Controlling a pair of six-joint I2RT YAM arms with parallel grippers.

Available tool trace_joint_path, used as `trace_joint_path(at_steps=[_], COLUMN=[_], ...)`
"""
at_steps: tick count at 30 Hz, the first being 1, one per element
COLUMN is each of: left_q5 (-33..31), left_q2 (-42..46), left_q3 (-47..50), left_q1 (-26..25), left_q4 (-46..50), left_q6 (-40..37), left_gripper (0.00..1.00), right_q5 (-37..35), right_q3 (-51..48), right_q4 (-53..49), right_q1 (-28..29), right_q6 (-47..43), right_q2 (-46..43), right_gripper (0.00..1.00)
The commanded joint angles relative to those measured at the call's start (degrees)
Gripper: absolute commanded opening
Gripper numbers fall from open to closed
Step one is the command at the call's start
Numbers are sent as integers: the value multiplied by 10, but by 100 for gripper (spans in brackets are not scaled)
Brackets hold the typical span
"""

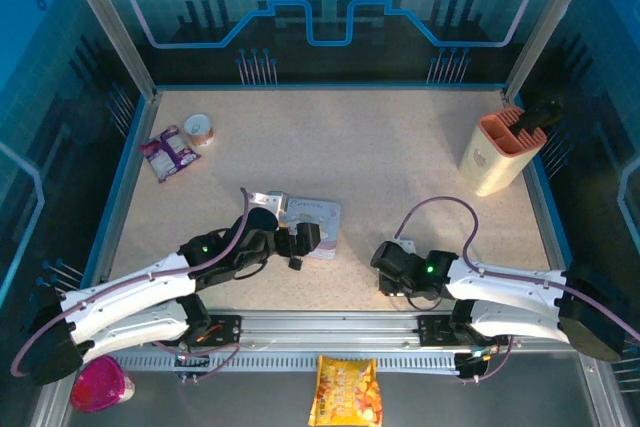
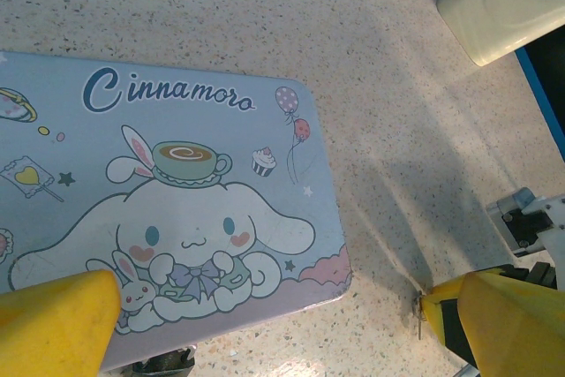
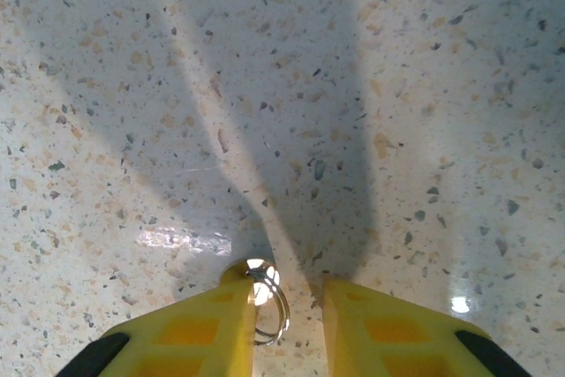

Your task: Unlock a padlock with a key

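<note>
- Speckled tabletop (image 3: 265,86) under the right pincer (image 3: 290,306), which is closing; key (image 3: 267,302) on its thin ring lies between the fingers (image 3: 177,333).
- Probably light, stiff, kinda slippery, so pinch the flat head.

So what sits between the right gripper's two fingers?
A small silvery metal ring, up against one finger; the rest of the gap is bare speckled table. The right wrist view shows it.

We're seeing a smooth, speckled stone-look table (image 3: 397,86) with a faint sheen and a few glare spots. The tin (image 2: 177,130) lid looks like glossy printed metal. The fingers (image 3: 194,342) of the right hand (image 3: 290,328) and the left hand (image 2: 269,306) are matt yellow plastic. At 6 o'clock in the right wrist view, a thin ring (image 3: 269,306) is shiny polished metal.
</note>
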State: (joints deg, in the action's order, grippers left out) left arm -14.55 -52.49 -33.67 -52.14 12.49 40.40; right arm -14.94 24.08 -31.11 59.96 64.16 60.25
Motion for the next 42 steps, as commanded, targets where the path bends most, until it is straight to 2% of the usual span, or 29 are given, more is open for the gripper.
trace_joint_path(at_steps=[1, 10, 18, 25, 42], left_q5=[4, 4, 4, 12, 74], left_q2=[6, 4, 3, -11, -82], left_q3=[-12, -11, -15, -23, -50], left_q1=[-5, -5, -5, -5, -23], left_q4=[-11, -12, -11, -15, -48], left_q6=[-7, -6, -8, -10, -44], left_gripper=[99, 99, 99, 99, 99], right_q5=[10, 13, 1, -18, -55], right_q3=[1, 6, 20, 25, 28], right_q4=[9, 25, 15, -1, -21], right_q1=[6, 8, 9, 8, 6], right_q6=[-3, -5, -10, -7, 2], right_q2=[9, 27, 40, 9, -81], right_gripper=[25, 21, 9, 0, 0])
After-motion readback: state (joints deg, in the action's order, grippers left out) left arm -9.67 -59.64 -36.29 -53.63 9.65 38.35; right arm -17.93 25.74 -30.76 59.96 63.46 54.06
